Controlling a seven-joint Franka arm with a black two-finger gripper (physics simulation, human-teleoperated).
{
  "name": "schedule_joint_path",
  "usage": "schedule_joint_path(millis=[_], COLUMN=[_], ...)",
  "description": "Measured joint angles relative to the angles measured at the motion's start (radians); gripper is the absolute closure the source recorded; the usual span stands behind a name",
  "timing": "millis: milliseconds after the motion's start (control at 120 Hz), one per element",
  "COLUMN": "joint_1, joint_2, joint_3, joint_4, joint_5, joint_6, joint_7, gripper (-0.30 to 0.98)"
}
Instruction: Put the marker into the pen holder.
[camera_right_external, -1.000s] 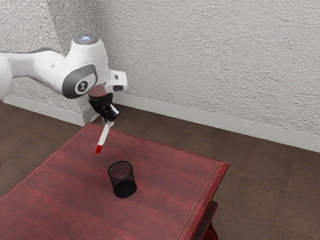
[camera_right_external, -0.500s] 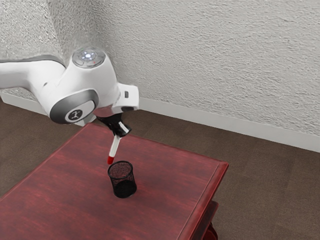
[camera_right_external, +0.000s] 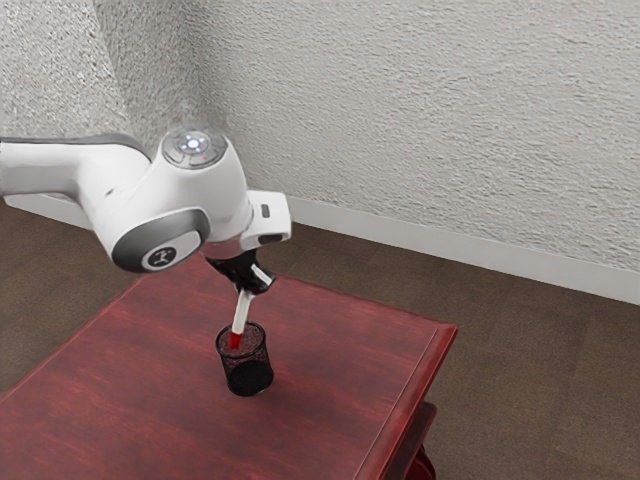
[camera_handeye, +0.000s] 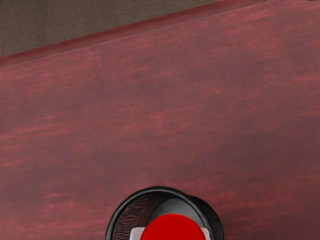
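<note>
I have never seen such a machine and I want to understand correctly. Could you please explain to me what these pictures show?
The machine is one white robot arm with a black pincer at its end. The exterior view comes from a camera at the arm's side; the wrist view comes from a camera on the arm's hand. On the reddish table stands a black mesh pen holder. The pincer holds a white marker, its red end pointing down at the holder's opening. How deep that end sits, I cannot tell.
</note>
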Motion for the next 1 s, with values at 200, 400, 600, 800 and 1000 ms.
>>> schedule_joint_path(millis=[200,400,600,800,1000], joint_1=[0.038,0.06,0.061,0.063,-0.002], joint_2=[0.052,0.085,0.062,0.118,0.162], joint_3=[0.0,0.0,0.002,0.139,0.21], joint_4=[0.006,0.009,0.01,0.559,0.875], joint_5=[0.073,0.1,0.084,-0.09,-0.167], joint_6=[0.058,0.114,0.137,-0.179,-0.616], joint_7=[-0.025,-0.039,-0.024,-0.007,0.021], gripper=[0.78,0.63,0.26,0.1,0.04])
